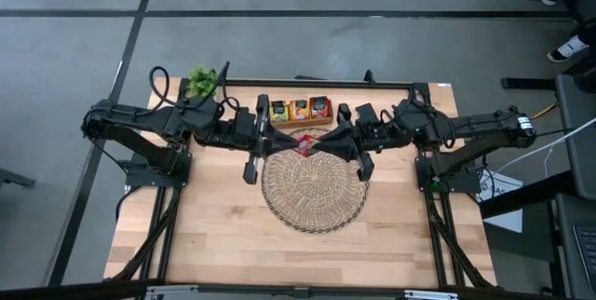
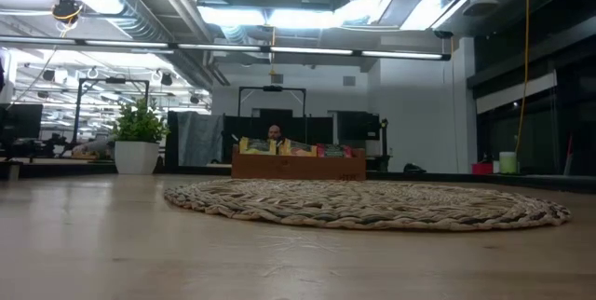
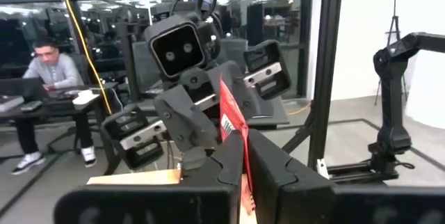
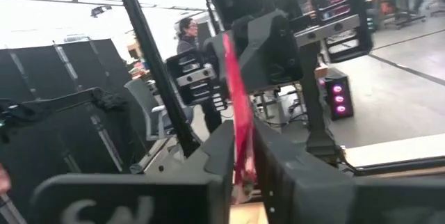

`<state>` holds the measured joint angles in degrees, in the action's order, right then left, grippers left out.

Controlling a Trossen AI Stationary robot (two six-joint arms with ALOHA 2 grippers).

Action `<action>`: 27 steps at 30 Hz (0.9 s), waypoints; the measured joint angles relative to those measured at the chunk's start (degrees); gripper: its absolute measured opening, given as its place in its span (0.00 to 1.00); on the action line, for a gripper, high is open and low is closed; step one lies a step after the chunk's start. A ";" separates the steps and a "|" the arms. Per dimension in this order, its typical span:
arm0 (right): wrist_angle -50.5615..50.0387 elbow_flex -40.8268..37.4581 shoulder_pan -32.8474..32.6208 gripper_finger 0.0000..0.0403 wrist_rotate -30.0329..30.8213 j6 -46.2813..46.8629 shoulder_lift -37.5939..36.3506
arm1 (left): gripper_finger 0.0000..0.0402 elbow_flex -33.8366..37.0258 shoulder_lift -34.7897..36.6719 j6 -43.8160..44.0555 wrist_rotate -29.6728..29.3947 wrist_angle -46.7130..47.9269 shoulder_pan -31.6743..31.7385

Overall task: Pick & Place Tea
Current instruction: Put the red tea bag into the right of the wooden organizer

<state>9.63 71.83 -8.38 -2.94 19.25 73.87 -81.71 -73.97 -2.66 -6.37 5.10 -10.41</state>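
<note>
A red tea sachet (image 1: 304, 147) hangs in the air above the far edge of the round wicker mat (image 1: 312, 191). My left gripper (image 1: 293, 143) and my right gripper (image 1: 317, 146) meet on it tip to tip, the left shut on it, the right opening. More tea sachets, in yellow, orange and red, stand in an open wooden box (image 1: 298, 111) on the table just behind the mat. Neither gripper shows in the low view, which sees the mat, the box, the potted plant and the room beyond. My left gripper pinches the red sachet's near edge (image 3: 244, 156) between its two fingers, coming level from the table's left. The sachet stands upright and edge-on, lifted clear of the mat. My right gripper is letting go of the sachet's opposite edge (image 4: 240, 156), still between its two fingers, coming about level from the table's right. The sachet rises upright past the fingers, toward the other gripper.
A small potted plant (image 1: 202, 81) stands at the table's far left corner. The near half of the wooden table (image 1: 233, 244) lies in front of the mat. A person sits at a desk (image 3: 45, 71) in the room beyond.
</note>
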 joint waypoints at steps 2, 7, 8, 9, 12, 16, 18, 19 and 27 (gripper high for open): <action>0.29 0.00 0.02 0.19 -1.77 0.02 -0.09 | 0.02 0.02 0.46 -0.93 -0.22 0.05 0.00; 0.66 0.02 0.02 0.28 -3.15 -0.08 -2.20 | 0.01 0.02 2.54 -2.65 -1.66 -0.88 0.00; 0.64 0.02 0.02 0.30 -3.13 -0.32 -2.83 | 0.01 0.02 2.98 -3.26 -1.83 -1.45 0.00; 0.59 0.02 0.02 0.31 -3.13 -0.83 -3.39 | 0.01 0.02 3.41 -3.90 -2.10 -2.23 0.00; 0.65 0.11 -0.08 0.34 -1.09 -3.31 -4.32 | 0.01 0.00 4.21 -6.54 -2.12 -6.90 0.00; 0.77 0.11 -0.11 0.37 1.77 -7.17 -4.29 | 0.01 0.00 3.62 -10.18 -2.03 -11.56 0.00; 0.93 0.11 -0.11 0.38 1.80 -8.15 -3.93 | 0.01 0.00 2.78 -10.57 -1.62 -13.39 0.14; 0.88 0.11 -0.11 0.40 1.81 -8.40 -3.71 | 0.01 0.00 2.28 -10.58 -1.35 -14.21 0.36; 1.31 0.11 0.00 0.49 4.56 -9.05 -3.02 | 0.01 0.00 -1.97 -10.71 2.30 -22.13 2.58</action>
<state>10.94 71.94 -8.38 1.62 10.20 70.85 -81.71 -75.95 -13.37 -4.07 -17.03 -7.84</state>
